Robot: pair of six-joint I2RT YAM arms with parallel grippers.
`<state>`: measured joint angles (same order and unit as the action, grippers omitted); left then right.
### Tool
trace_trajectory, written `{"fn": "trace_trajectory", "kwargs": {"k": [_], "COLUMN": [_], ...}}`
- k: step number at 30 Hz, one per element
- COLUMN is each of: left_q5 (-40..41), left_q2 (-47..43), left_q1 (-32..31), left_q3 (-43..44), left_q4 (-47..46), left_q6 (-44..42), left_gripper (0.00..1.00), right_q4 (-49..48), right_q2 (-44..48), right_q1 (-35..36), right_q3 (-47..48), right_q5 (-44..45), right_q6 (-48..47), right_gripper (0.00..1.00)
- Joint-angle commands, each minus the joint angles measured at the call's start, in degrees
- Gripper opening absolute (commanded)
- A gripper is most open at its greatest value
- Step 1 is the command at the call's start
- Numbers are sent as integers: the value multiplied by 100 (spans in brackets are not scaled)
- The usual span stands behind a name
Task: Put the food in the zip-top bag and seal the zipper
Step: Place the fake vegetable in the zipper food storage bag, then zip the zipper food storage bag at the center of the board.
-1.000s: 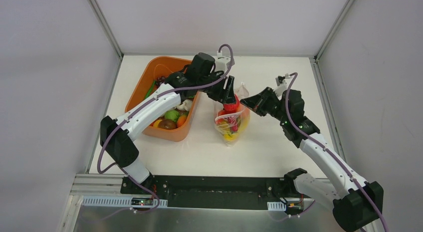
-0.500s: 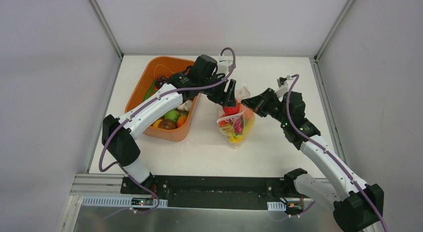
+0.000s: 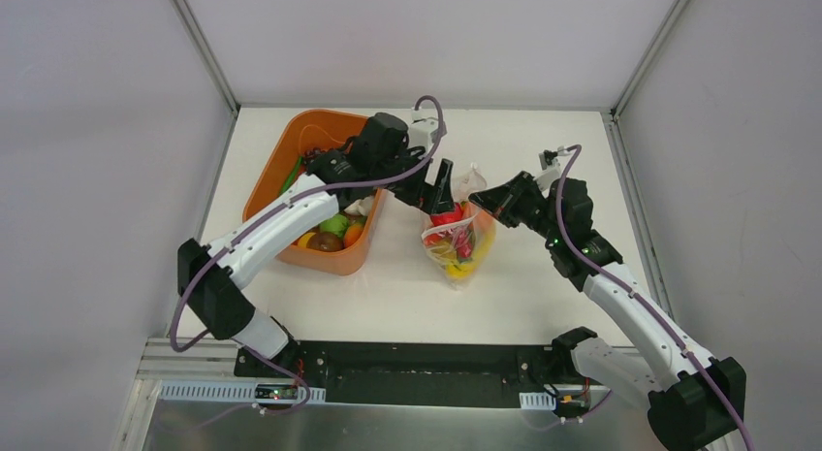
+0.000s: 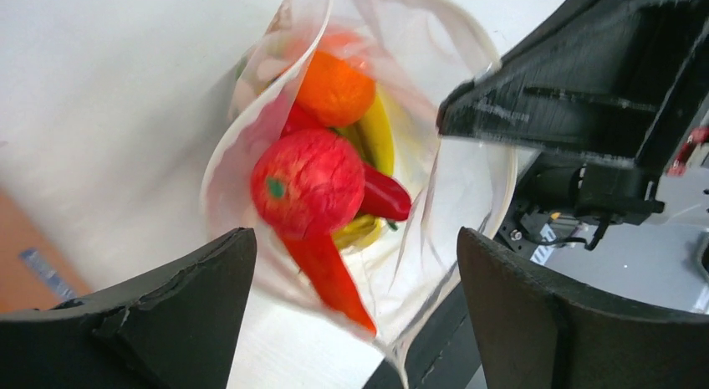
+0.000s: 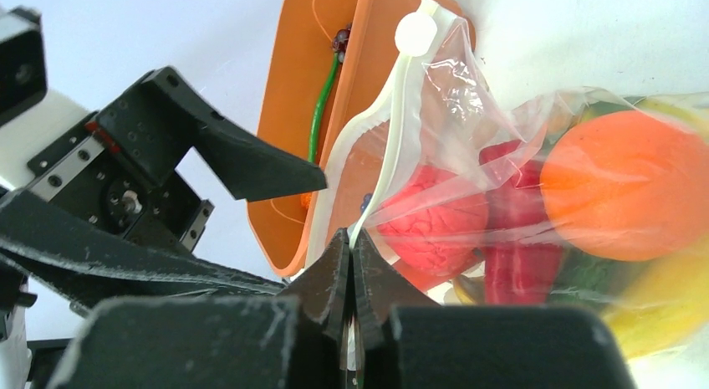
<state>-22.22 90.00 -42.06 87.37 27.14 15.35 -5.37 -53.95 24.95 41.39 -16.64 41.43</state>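
The clear zip-top bag [image 3: 461,240] stands on the table with its mouth open, holding toy food: a red apple [image 4: 308,181], an orange piece [image 4: 334,89], a red pepper [image 4: 380,197] and a yellow banana [image 4: 380,134]. My right gripper [image 3: 485,201] is shut on the bag's mouth edge, pinching the pale zipper strip [image 5: 393,138]; the red apple [image 5: 435,226] and orange piece [image 5: 623,184] show through the plastic. My left gripper [image 3: 442,186] is open and empty just above the bag's mouth, its fingers [image 4: 159,314] astride the bag.
An orange tub [image 3: 291,155] with more toy food [image 3: 334,228] stands left of the bag, close under my left arm. The white table [image 3: 543,276] is bounded by grey walls and a metal frame.
My left gripper has let go of the red apple, which now lies in the bag, and has shifted slightly sideways with its jaws open. The right gripper keeps its hold.
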Motion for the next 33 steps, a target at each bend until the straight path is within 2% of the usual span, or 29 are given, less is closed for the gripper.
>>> {"fn": "trace_trajectory", "kwargs": {"k": [1,4,10,13,17,25,29,31,33], "left_q5": [814,1139,887,443,261,246,-333,-595,-530], "left_q2": [-876,-1150,-1466,-1379,-1373,-1721,-1704,-1531,-1453], "left_q1": [-48,-54,-116,-186,-346,-373,-373,-400,-454], "left_q3": [-554,-1034,-1702,-1710,-1868,-1962,-2043,-1888,-1831], "left_q4": [-383,-459,-821,-909,-1253,-1460,-1704,-1452,-1240], "left_q6": [-86,30,274,259,294,261,188,131,35], "left_gripper": [93,96,99,99,98,98,99,99,99], "right_q4": [-386,-385,-387,-402,-386,-317,-320,-320,-316], "right_q2": [99,60,9,-47,-81,-95,-114,-139,-152], "right_q1": [0,-6,-1,-1,0,-6,-4,-4,-5], "right_q3": [11,28,40,76,109,107,93,102,114], "right_q5": [117,118,144,104,80,153,165,159,152], "right_q6": [14,17,22,32,32,32,58,67,68], "right_gripper": [0,0,0,0,0,0,0,0,0]}}
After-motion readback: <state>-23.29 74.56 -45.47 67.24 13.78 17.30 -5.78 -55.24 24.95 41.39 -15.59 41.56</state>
